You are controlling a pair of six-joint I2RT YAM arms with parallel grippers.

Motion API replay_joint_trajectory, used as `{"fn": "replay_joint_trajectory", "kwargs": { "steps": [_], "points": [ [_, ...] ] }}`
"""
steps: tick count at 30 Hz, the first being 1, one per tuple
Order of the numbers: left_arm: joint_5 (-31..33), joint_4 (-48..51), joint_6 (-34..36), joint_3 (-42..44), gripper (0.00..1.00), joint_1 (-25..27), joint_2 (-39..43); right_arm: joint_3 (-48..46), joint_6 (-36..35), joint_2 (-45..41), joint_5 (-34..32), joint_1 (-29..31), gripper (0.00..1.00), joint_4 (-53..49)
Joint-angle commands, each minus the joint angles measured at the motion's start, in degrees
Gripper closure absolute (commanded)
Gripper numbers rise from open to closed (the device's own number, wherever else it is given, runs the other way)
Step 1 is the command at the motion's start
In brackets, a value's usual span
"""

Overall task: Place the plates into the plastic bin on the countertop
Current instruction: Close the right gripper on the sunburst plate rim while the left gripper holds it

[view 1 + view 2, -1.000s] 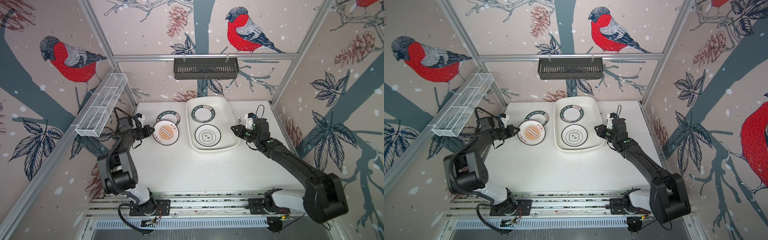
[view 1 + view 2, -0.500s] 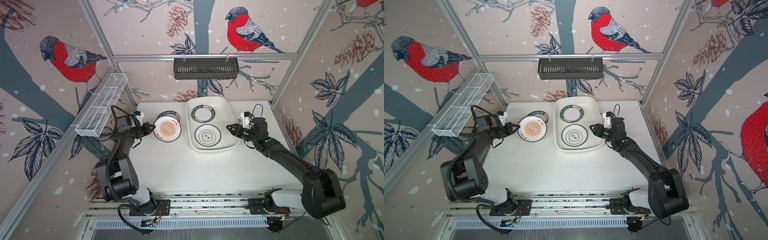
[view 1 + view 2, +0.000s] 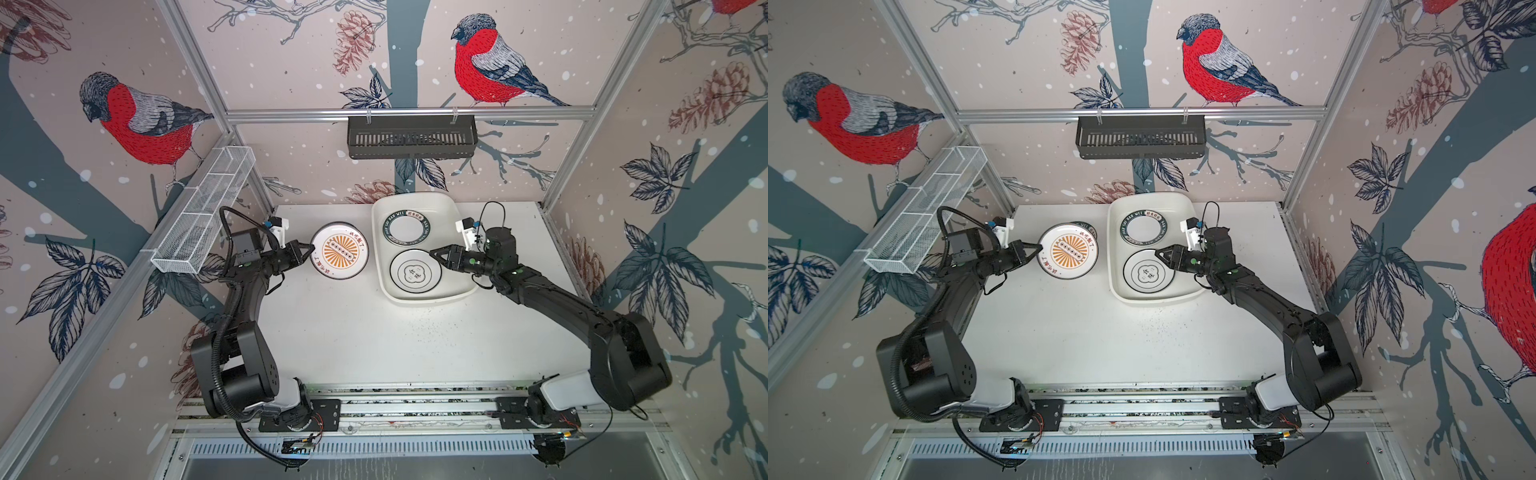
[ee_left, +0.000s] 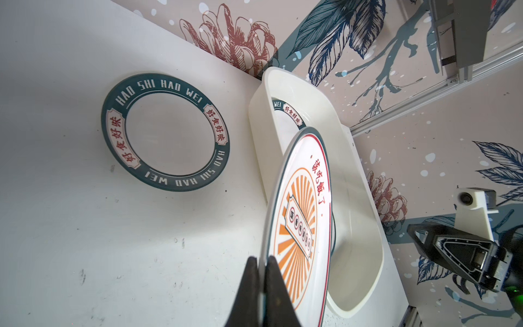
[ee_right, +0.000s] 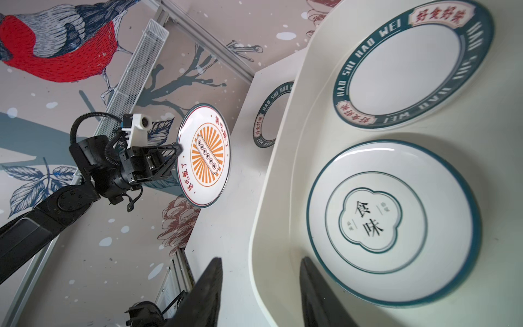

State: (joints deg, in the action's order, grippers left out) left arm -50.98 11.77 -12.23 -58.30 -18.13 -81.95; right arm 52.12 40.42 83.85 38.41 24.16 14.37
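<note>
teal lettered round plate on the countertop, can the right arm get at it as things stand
Probably not cleanly. The teal lettered round plate lies beyond the white plastic bin from the right end effector, and the orange sunburst plate gripped by the left end effector hangs close by, crowding it.

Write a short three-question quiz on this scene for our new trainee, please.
1. True or false: the left claw is shut on the round white plate with the orange sunburst centre.
2. How many plates lie in the large glossy white plastic bin? A) one B) two C) four
3. Fill in: the right claw, by the round white cloud-emblem plate, is ___.
Key: 1 true; 2 B; 3 open.
</note>
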Motion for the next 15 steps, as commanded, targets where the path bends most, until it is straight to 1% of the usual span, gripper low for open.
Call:
{"fn": "replay_joint_trajectory", "kwargs": {
  "steps": [1,7,15],
  "points": [
    [-3.10,-2.87,-1.13,-0.06,1.00,1.08,1.18,1.93,-1.22,1.48,2.77,1.98,0.54,2.57],
    [-3.72,-4.02,-1.31,-0.26,1.00,4.90,3.14,3.95,-1.27,3.86,2.20,4.81,0.55,3.16],
    [-7.24,-6.31,-3.25,-0.41,1.00,9.18,3.90,4.63,-3.19,3.33,-1.82,8.46,0.56,2.31]
  ]
}}
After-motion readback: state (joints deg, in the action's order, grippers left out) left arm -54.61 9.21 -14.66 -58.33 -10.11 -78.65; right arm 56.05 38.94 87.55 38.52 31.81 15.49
